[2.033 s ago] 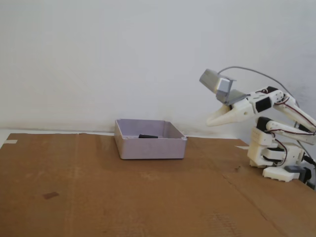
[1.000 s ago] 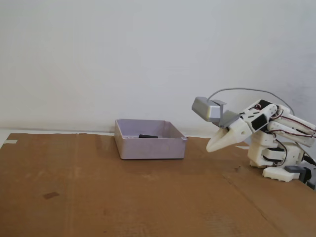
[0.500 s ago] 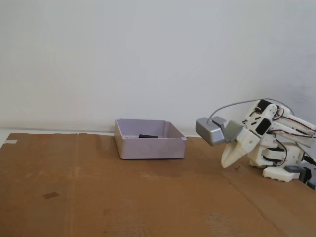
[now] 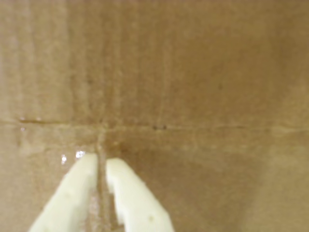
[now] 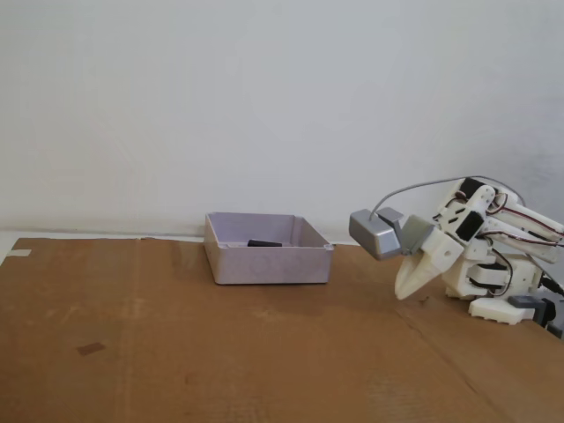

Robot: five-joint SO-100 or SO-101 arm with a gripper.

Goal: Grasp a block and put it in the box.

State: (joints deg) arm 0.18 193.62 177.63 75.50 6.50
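In the fixed view the pale lavender-grey box stands on the cardboard near the wall, left of the arm. The small black block lies inside it near the back wall. My gripper is folded back at the right, well apart from the box, its tips pointing down just above the cardboard. In the wrist view the two white fingers come up from the bottom edge with only a thin slit between them; my gripper is shut and empty. Box and block are out of the wrist view.
Brown cardboard covers the table; a crease line crosses the wrist view. A grey camera housing sits on the wrist. The arm's white base stands at the far right. A white wall is behind.
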